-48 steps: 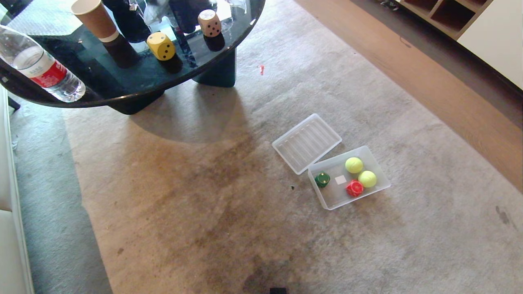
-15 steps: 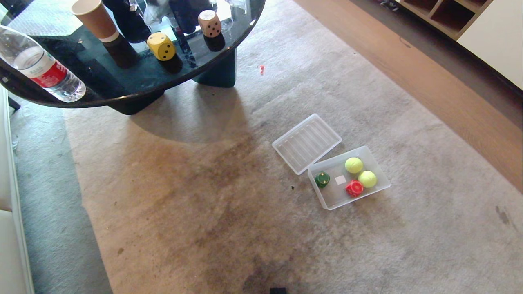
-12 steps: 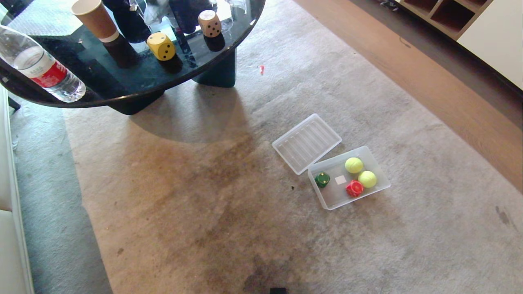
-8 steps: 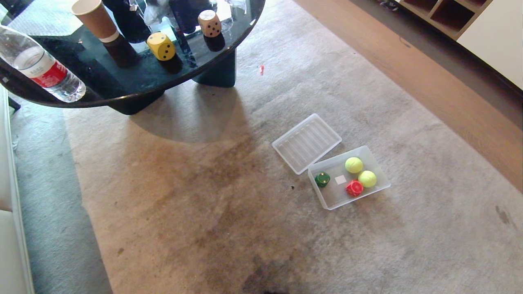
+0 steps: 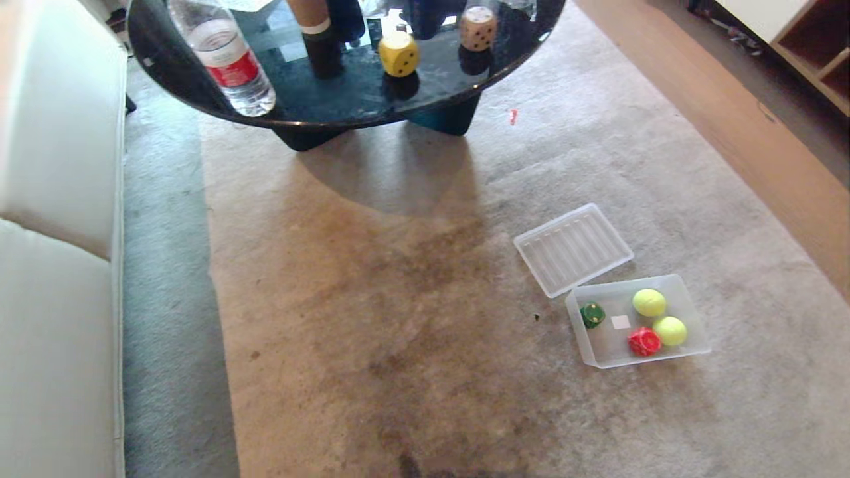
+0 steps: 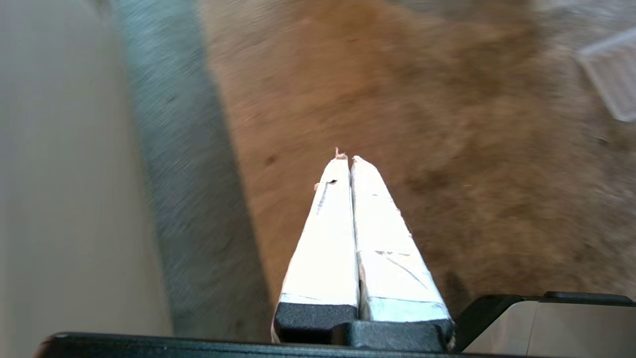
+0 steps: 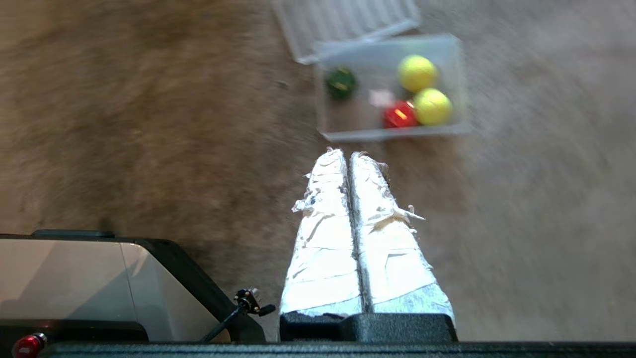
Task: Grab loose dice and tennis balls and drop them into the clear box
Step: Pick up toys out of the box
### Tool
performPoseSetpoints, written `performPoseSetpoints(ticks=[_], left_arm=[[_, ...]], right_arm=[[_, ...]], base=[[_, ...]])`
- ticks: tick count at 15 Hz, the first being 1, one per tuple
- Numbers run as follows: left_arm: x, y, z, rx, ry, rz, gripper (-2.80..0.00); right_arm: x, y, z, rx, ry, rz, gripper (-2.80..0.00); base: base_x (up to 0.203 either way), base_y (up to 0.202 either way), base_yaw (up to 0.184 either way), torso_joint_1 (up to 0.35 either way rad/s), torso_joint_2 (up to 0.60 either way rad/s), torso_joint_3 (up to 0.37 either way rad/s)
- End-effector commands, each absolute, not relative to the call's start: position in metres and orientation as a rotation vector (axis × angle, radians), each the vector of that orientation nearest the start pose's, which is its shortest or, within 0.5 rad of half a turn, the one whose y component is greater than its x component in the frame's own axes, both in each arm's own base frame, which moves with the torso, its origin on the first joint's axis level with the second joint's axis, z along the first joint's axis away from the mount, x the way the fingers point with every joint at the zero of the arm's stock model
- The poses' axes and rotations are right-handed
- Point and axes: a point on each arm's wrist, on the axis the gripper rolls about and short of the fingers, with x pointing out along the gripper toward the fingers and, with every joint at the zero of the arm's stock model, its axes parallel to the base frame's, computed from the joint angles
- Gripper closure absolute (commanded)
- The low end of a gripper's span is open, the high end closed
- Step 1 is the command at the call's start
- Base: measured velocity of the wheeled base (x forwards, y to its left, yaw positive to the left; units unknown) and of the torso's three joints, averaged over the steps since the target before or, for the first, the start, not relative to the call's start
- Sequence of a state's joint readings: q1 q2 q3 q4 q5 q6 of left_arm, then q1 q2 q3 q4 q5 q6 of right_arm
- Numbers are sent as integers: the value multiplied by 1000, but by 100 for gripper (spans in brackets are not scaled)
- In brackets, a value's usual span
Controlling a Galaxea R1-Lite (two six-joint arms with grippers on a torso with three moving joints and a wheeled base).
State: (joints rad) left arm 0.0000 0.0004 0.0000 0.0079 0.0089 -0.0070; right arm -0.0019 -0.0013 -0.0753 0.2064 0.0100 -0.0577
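The clear box (image 5: 694, 318) lies on the carpet at the right, holding a green die (image 5: 592, 315), a red die (image 5: 644, 341) and two tennis balls (image 5: 649, 303) (image 5: 670, 330). A yellow die (image 5: 398, 53) and a tan die (image 5: 478, 28) stand on the dark round table (image 5: 345, 103) at the back. Neither arm shows in the head view. My right gripper (image 7: 348, 154) hangs shut and empty above the carpet, short of the clear box (image 7: 328, 119). My left gripper (image 6: 347, 159) is shut and empty too, over bare carpet.
The ribbed lid (image 5: 572, 249) lies flat beside the box. A water bottle (image 5: 222, 56) and a paper cup (image 5: 312, 16) stand on the table. A white sofa (image 5: 53, 265) runs along the left. Wooden floor (image 5: 764, 146) borders the carpet at the right.
The whole head view has shifted: the table now sits higher and more central, the box lower right, and the sofa has come in at the left. The things themselves have not moved.
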Motion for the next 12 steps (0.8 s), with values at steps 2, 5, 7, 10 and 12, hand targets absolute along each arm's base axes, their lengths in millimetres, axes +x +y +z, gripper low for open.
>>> performPoseSetpoints(ticks=[2, 5, 7, 10, 12], left_arm=[[-23, 0, 75, -8, 8, 9, 0], [-23, 0, 74, -8, 9, 9, 0], [-23, 0, 75, -8, 8, 9, 0], [-23, 0, 75, -8, 8, 9, 0], [-23, 0, 75, -6, 8, 9, 0]], right_arm=[[-30, 0, 75, -56, 132, 11, 0], [-30, 0, 75, -56, 133, 10, 0], [-30, 0, 75, -56, 133, 11, 0], [-30, 0, 75, -56, 132, 13, 0], [-30, 0, 75, -56, 132, 12, 0]], base=[[1, -8, 164, 2, 5, 3], [-1, -7, 164, 2, 2, 1], [0, -7, 164, 4, 1, 0], [-2, -7, 157, 2, 3, 4], [0, -3, 103, 2, 2, 2]])
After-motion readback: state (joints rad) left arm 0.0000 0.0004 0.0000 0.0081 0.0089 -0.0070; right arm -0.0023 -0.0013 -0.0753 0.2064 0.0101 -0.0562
